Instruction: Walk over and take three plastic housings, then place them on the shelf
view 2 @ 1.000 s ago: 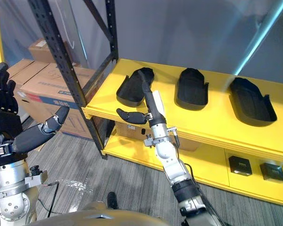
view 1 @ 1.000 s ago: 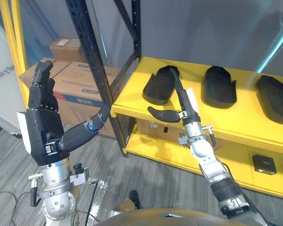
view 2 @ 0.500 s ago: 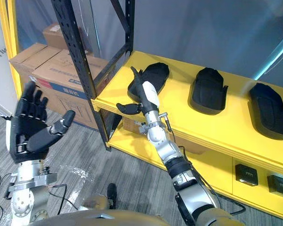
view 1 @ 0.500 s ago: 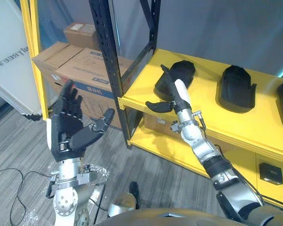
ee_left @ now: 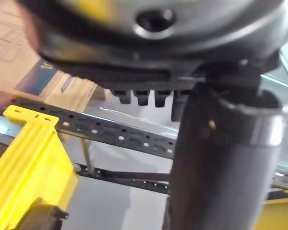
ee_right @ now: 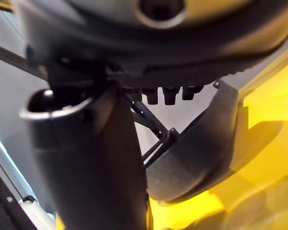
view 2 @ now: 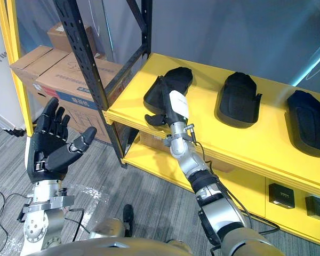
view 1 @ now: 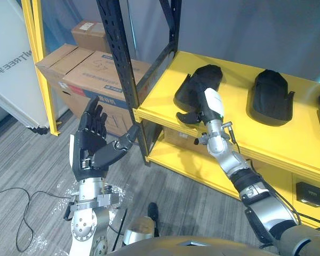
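Note:
Three black plastic housings lie in a row on the yellow shelf (view 1: 240, 125): the leftmost housing (view 1: 202, 80), the middle housing (view 1: 272, 96) and the rightmost housing (view 2: 308, 120). My right hand (view 1: 205, 106) reaches onto the shelf, open. Its straight fingers hover over the leftmost housing and its thumb sticks out sideways. The right wrist view shows that housing's (ee_right: 201, 153) curved wall just past the fingertips (ee_right: 165, 94). My left hand (view 1: 93, 144) is raised in front of the rack, open, palm toward me and holding nothing.
A black rack upright (view 1: 120, 64) with a diagonal brace stands at the shelf's left end. Cardboard boxes (view 1: 90, 69) are stacked behind it, beside a yellow post (view 1: 40, 58) and a white board (view 1: 10, 69). Small black boxes (view 2: 281, 195) sit on the lower shelf.
The camera has shifted. My left hand has sunk away from the camera and turned its palm toward me. My right hand has come down toward the leftmost housing, fingers straight.

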Available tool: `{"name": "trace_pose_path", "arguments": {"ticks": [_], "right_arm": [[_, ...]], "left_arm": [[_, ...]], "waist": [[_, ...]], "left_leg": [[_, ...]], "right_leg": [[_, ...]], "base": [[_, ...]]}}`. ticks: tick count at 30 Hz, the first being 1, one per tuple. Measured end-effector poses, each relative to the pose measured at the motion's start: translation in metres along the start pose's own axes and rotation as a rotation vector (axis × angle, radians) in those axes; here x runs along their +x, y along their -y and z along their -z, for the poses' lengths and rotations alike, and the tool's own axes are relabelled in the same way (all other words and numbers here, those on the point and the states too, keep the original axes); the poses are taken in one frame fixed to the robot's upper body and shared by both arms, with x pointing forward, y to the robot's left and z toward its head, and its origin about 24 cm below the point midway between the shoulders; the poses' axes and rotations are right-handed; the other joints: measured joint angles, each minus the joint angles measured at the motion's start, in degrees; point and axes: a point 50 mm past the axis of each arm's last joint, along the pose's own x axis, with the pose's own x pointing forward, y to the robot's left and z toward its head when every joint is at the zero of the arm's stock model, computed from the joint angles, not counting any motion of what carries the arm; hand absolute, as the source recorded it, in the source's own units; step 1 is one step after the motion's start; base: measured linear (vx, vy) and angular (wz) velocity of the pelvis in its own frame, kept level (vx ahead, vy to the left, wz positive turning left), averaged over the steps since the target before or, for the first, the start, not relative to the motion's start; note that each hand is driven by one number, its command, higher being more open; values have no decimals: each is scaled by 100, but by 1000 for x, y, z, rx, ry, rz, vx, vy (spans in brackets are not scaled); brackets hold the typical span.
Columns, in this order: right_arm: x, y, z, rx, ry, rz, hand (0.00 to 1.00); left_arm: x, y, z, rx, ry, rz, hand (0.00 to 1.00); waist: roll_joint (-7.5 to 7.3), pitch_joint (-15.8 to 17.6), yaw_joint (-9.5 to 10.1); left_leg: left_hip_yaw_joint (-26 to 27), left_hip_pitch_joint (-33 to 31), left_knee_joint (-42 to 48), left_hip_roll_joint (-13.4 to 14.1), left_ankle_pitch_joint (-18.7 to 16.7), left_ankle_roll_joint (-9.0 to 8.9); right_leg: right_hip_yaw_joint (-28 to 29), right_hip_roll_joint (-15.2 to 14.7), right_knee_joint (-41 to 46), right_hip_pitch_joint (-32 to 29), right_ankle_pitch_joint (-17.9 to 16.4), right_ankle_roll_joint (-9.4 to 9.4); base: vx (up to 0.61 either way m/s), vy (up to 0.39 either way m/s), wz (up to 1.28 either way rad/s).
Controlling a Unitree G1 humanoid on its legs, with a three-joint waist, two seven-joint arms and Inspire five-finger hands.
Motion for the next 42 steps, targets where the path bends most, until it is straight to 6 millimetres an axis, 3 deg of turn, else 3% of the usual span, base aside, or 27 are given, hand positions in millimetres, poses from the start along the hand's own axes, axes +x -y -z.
{"name": "trace_pose_path", "arguments": {"ticks": [20, 25, 42], "right_arm": [[27, 13, 7, -130, -74, 41, 100], [34, 22, 8, -156, -78, 70, 100], [46, 32, 9, -201, -85, 68, 100]], "left_arm": [[4, 8, 12, -57, -57, 18, 100], [3, 10, 14, -65, -75, 24, 100], [3, 11, 17, -71, -99, -4, 100]], "waist": [[86, 106, -1], [182, 188, 3], [262, 230, 14]], "left_leg": [[63, -18, 0, 1, 1, 5], [68, -49, 0, 2, 15, 59], [166, -53, -1, 1, 52, 32]], "right_leg": [[30, -104, 250, -132, -87, -19], [30, -139, 346, -193, -105, -31], [108, -209, 507, -298, -155, -41]], "base": [[0, 0, 0], [0, 0, 0], [4, 0, -1]]}}
